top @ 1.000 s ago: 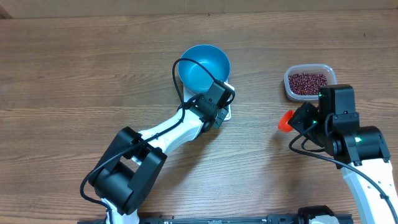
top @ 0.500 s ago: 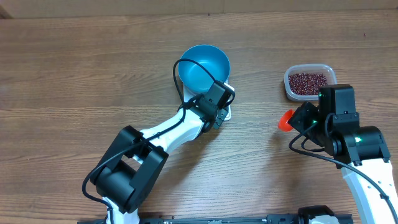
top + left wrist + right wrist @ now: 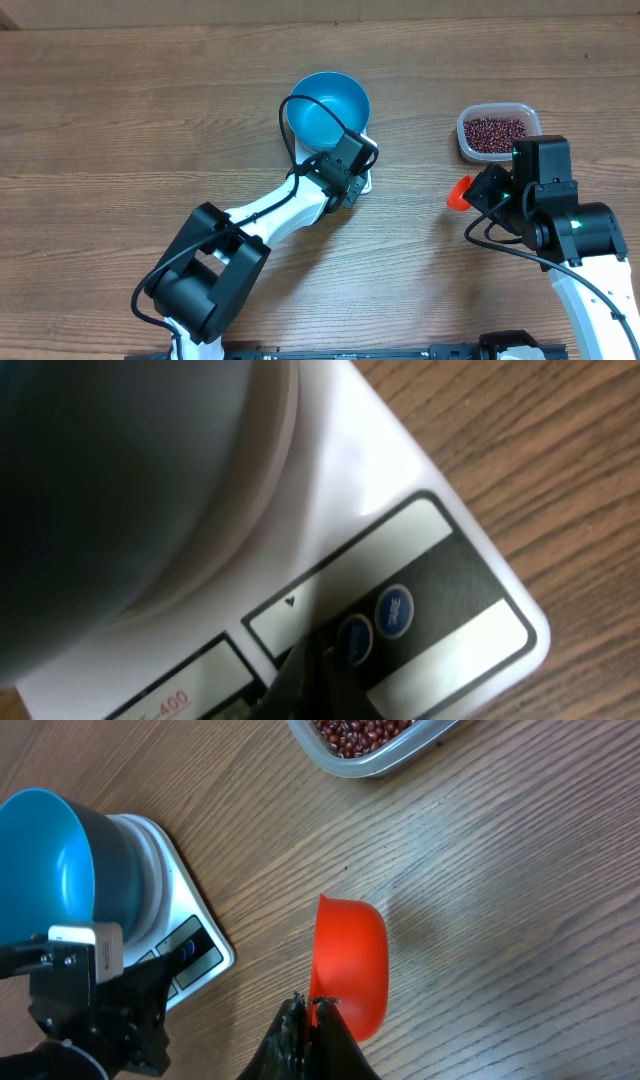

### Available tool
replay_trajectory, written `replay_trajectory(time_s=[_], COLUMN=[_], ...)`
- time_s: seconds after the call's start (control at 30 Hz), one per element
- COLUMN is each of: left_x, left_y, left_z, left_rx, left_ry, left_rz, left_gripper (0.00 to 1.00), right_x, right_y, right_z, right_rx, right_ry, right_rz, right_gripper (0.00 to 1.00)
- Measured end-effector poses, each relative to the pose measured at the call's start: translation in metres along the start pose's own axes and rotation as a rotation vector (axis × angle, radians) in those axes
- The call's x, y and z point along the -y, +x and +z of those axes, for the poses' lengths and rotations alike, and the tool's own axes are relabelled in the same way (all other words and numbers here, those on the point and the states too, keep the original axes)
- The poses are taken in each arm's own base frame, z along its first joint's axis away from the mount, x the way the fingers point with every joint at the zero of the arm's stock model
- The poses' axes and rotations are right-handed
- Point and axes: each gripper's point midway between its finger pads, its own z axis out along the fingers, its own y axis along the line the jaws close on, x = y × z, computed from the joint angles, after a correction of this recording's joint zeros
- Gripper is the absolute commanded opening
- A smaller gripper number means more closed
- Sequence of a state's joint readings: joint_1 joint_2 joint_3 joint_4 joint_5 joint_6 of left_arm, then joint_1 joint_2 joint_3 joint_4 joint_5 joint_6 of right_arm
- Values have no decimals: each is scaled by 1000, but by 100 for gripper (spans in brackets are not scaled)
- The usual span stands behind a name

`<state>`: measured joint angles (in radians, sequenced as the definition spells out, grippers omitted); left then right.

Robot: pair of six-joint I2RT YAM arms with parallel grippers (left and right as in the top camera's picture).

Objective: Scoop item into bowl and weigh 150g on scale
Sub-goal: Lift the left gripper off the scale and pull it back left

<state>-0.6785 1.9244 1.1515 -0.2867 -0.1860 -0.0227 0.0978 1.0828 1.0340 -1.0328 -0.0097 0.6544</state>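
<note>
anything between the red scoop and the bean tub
Nothing: only bare table lies between the scoop and the tub, clearest in the right wrist view.

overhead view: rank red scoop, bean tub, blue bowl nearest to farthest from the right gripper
1. red scoop, held in the right gripper
2. bean tub, just beyond it, far side
3. blue bowl, on the scale, mid-table
</note>
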Motion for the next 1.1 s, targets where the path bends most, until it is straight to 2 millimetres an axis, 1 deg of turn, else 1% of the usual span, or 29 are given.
replay_trajectory(time_s=[0.1,0.17,0.23,0.3,0.33,0.37,0.4,0.43,0.5,0.6,0.77,0.9,1.07,1.1], left_x=[-2,-4,-6,-10,-11,-12,-13,-15,-17,-22,-31,-42,-68,-70], left_y=[6,7,6,5,4,6,8,9,8,7,7,2,15,15], left_z=[-6,-15,-27,-45,-51,-59,-65,-74,-86,-109,-141,-163,-182,-185], left_rx=[-27,-35,-35,-32,-29,-34,-42,-44,-33,-14,18,66,63,71], left_ry=[-4,-6,-7,-6,-6,-7,-7,-8,-7,-6,-7,8,24,29], left_rz=[5,7,7,6,5,1,-10,-27,-51,-80,-95,-130,-205,-211], left_gripper=[4,4,4,4,5,34,100,99,100,100,99,99,99,99], right_x=[0,0,0,0,0,0,0,0,0,0,0,1,2,2], right_y=[0,0,0,0,0,0,0,0,0,0,0,1,2,2], right_z=[0,0,0,0,0,0,0,0,0,0,0,0,0,0], right_rx=[0,0,1,0,0,0,0,0,0,-1,-1,-4,-9,-9], right_ry=[0,0,0,0,0,0,0,0,0,-1,-1,2,6,7], right_rz=[0,0,0,0,-1,0,0,0,0,0,-1,-1,-1,0], right_gripper=[4,4,4,4,4,4,4,4,4,4,4,4,4,4])
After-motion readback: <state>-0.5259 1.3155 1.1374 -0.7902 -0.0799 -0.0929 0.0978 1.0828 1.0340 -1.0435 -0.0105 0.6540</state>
